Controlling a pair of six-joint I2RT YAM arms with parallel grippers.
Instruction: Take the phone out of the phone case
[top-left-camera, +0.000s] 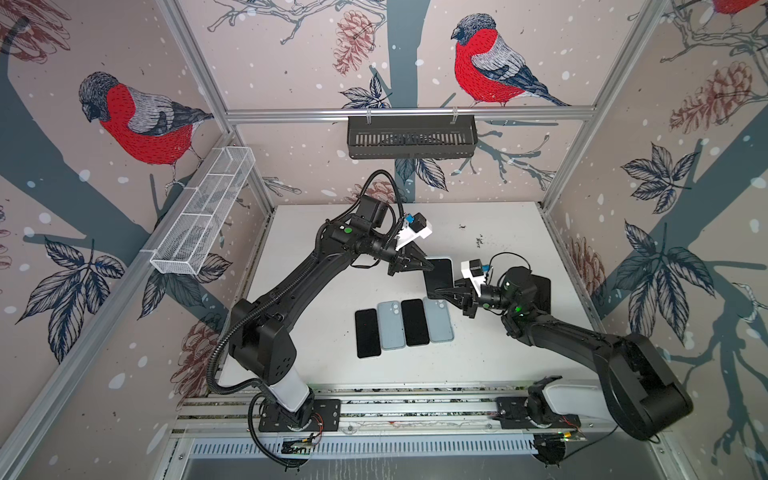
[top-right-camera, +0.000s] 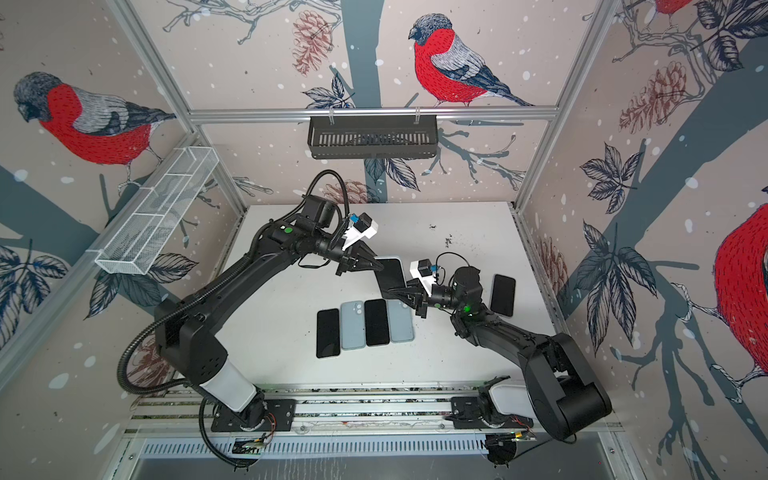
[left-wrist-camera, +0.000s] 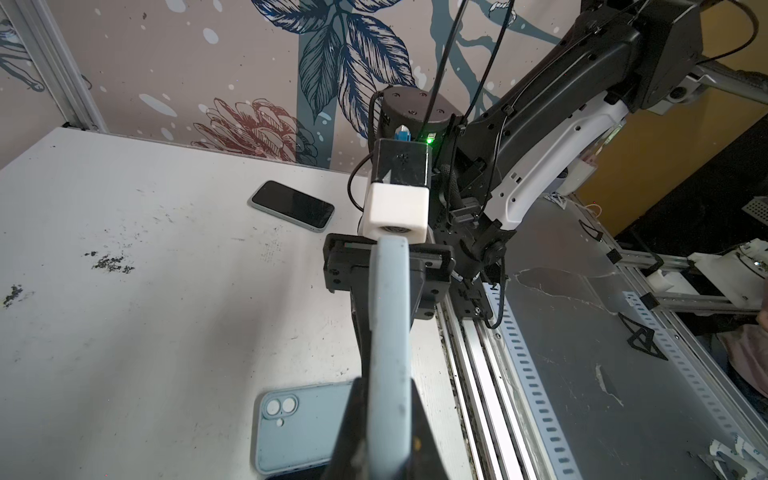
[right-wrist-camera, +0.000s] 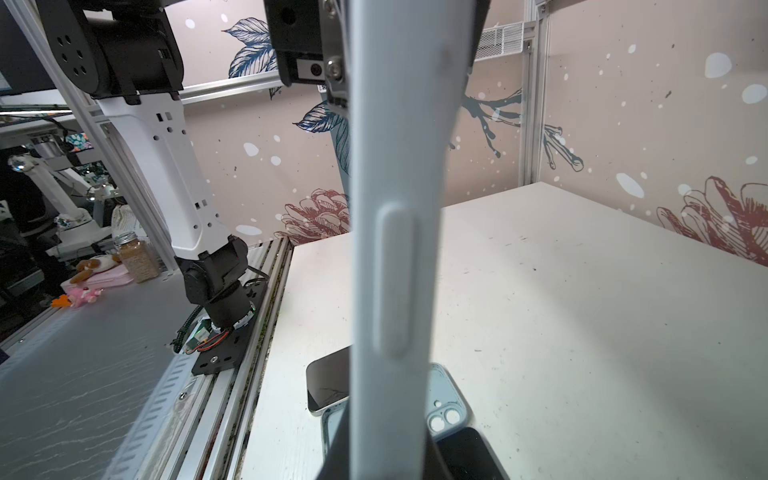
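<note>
A phone with a dark screen (top-left-camera: 438, 275) sits in a light blue phone case and hangs above the middle of the table, seen in both top views (top-right-camera: 392, 273). My left gripper (top-left-camera: 424, 264) is shut on its far end. My right gripper (top-left-camera: 448, 292) is shut on its near end. In the left wrist view the phone case's blue edge (left-wrist-camera: 388, 332) runs from my left gripper (left-wrist-camera: 388, 440) to the right gripper (left-wrist-camera: 388, 270). In the right wrist view the edge with its side button (right-wrist-camera: 395, 270) fills the middle, above my right gripper (right-wrist-camera: 386, 461).
A row lies near the table's front: a black phone (top-left-camera: 368, 332), an empty blue case (top-left-camera: 391, 325), another black phone (top-left-camera: 415, 322) and a second blue case (top-left-camera: 439, 320). One more phone (top-right-camera: 503, 295) lies at the right. A wire basket (top-left-camera: 208, 212) and a black basket (top-left-camera: 411, 137) hang on the walls.
</note>
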